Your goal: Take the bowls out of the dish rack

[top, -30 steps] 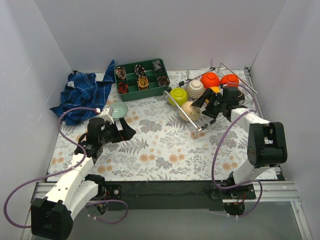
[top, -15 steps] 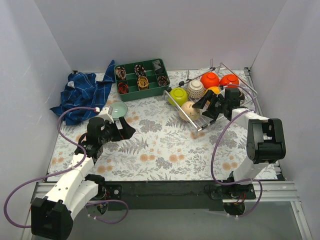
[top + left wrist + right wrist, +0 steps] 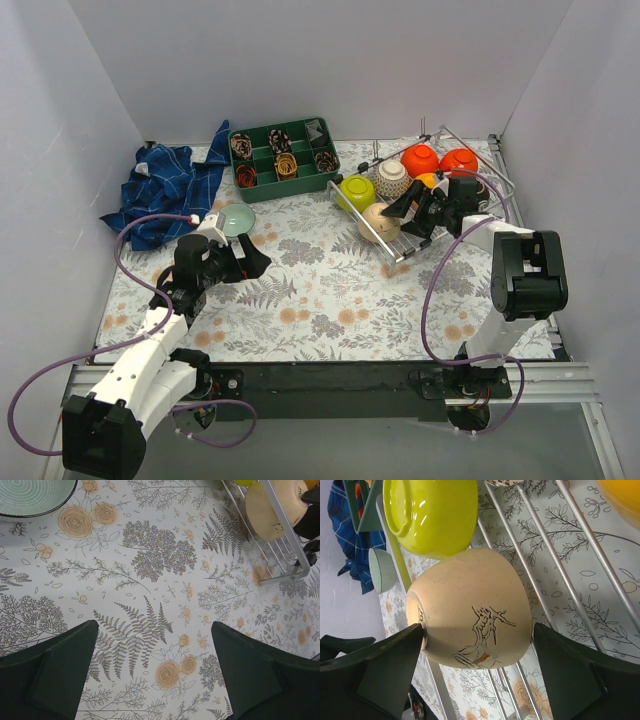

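Observation:
The silver wire dish rack (image 3: 470,205) stands at the back right. In it are a lime green bowl (image 3: 357,190), a beige bowl (image 3: 378,221), a white dotted bowl (image 3: 392,178), two red-orange bowls (image 3: 420,158) (image 3: 459,160) and a yellow-orange bowl (image 3: 430,181). The dark patterned bowl is hidden. My right gripper (image 3: 410,210) is open, its fingers on either side of the beige bowl (image 3: 475,605), and the left finger (image 3: 395,660) is at its base. A pale mint bowl (image 3: 237,219) sits on the table. My left gripper (image 3: 250,262) is open and empty just in front of it.
A green compartment tray (image 3: 283,157) stands at the back, left of the rack. A crumpled blue cloth (image 3: 165,190) lies at the far left. White walls close in the table on three sides. The rack's corner (image 3: 285,535) shows in the left wrist view.
My right gripper has dropped and turned a little, and its fingers still stand around the beige bowl. The left arm has not moved.

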Robot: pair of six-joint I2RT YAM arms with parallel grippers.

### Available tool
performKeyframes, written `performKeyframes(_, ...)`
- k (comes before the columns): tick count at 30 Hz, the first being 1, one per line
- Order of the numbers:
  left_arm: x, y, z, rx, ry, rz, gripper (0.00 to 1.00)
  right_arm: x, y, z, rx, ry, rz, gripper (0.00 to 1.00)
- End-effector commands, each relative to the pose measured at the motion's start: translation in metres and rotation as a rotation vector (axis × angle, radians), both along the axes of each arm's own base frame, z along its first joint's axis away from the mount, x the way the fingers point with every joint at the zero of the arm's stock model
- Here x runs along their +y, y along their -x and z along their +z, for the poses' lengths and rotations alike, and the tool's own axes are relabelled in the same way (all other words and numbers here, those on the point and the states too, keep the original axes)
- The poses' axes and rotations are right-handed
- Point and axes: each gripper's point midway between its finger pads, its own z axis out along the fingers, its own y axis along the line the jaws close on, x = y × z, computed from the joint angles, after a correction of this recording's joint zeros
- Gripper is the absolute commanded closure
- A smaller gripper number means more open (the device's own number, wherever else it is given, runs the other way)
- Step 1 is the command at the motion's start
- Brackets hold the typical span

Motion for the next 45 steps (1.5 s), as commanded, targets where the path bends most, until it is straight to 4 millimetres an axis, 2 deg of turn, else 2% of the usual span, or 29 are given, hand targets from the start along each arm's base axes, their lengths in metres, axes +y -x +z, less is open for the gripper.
performKeyframes(1,0.002,-0.001,0.0,-0.014,-0.009,0.003,0.02,0.004,0.014,-0.025,0.091,0.015,0.04,0.02)
performKeyframes(9,0.001,-0.001,-0.001,-0.012,-0.007,0.003,0.02,0.004,0.016,-0.017,0.065,0.019,0.056,0.11)
performKeyframes(15,0.001,-0.001,-0.001,-0.011,-0.009,0.002,0.02,0.001,0.011,0.001,0.004,0.039,0.053,0.32)
performKeyframes(20,0.002,-0.001,-0.001,-0.012,-0.011,0.003,0.02,-0.001,0.008,0.015,-0.04,0.057,0.056,0.54)
performKeyframes(28,0.002,-0.001,-0.001,-0.01,-0.011,0.003,0.02,-0.005,0.007,0.032,-0.103,0.108,0.077,0.78)
performKeyframes(45,0.001,-0.001,0.001,-0.014,-0.009,0.0,0.02,-0.013,-0.001,0.084,-0.256,0.189,0.095,0.99)
